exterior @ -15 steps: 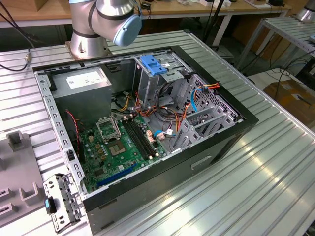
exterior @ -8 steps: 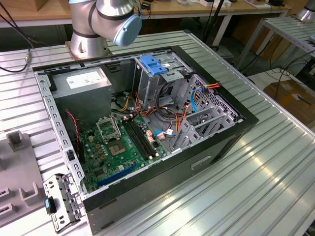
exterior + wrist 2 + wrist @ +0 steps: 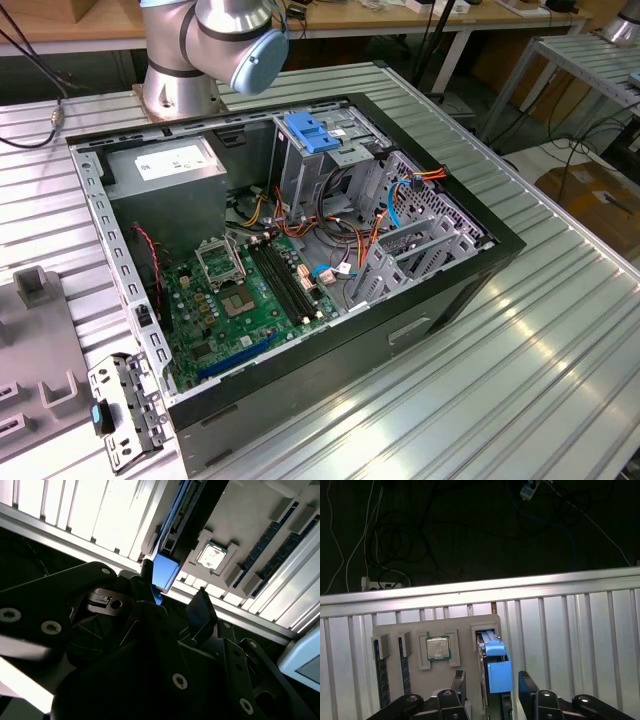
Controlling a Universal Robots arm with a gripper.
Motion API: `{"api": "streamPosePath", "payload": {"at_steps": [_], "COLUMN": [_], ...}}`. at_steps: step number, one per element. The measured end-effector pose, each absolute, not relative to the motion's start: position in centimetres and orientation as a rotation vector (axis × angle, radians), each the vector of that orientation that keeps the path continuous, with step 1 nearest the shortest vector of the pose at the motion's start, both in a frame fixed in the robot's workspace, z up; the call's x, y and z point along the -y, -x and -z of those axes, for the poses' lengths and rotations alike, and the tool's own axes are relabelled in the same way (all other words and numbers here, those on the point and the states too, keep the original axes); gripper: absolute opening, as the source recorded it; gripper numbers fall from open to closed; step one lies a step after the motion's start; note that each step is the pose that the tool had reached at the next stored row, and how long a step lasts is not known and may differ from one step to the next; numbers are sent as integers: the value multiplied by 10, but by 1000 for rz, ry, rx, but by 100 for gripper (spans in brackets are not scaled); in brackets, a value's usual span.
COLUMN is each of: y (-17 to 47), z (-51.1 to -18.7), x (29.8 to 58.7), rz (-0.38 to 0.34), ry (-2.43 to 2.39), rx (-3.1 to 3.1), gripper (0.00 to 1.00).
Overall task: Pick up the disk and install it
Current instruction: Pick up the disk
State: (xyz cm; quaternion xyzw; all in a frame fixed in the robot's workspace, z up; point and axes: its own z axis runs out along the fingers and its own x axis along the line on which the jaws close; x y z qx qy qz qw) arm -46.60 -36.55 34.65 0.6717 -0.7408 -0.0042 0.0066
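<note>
The disk [image 3: 491, 639] stands on edge in a slot of a grey holder tray [image 3: 465, 625], its blue plastic carrier [image 3: 499, 672] facing my gripper. In both wrist views my gripper [image 3: 492, 687] is open, with one black finger [image 3: 459, 684] on each side of the blue carrier and a gap to it on both sides. The second wrist view shows the same carrier end [image 3: 165, 573] just beyond the gripper [image 3: 172, 597]. In the exterior view the open computer case [image 3: 300, 230] lies on the table, with the grey drive cage [image 3: 300, 170] inside at the back.
The tray also holds a processor chip [image 3: 436, 648] and memory sticks [image 3: 381, 672]. It rests on a ribbed aluminium table [image 3: 570, 630] near the table's edge, with dark floor and cables [image 3: 395, 545] beyond. The case holds a motherboard [image 3: 245, 290], a grey power supply [image 3: 165, 165] and a blue latch [image 3: 310, 132].
</note>
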Motion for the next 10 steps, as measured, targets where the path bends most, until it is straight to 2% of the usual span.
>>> {"api": "streamPosePath", "payload": {"at_steps": [10], "y": [464], "z": [-327], "x": [366], "rz": [13], "ry": [-2114], "rx": [2306], "gripper": [54]}}
